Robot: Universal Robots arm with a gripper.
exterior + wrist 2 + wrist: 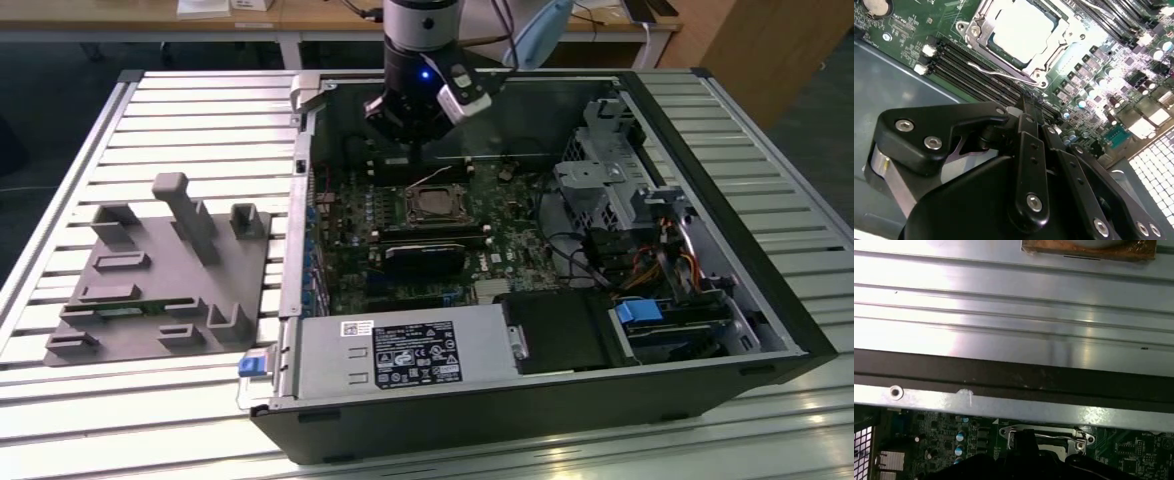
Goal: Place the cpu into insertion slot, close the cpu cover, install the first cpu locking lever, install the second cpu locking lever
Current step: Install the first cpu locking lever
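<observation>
Slatted metal table [160, 100], open computer case [790, 335]: gripper [1030, 107], closed and empty, hangs near the cpu [1021, 30], seated under its cpu cover [982, 40], placed, I'd say, for the locking lever [996, 73].

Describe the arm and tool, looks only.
The arm is a silver-grey cylinder over a black wrist section with a small blue light; a silver-white block sits on its side. The tool is matte black, built of jointed bars with silver screw heads.
</observation>
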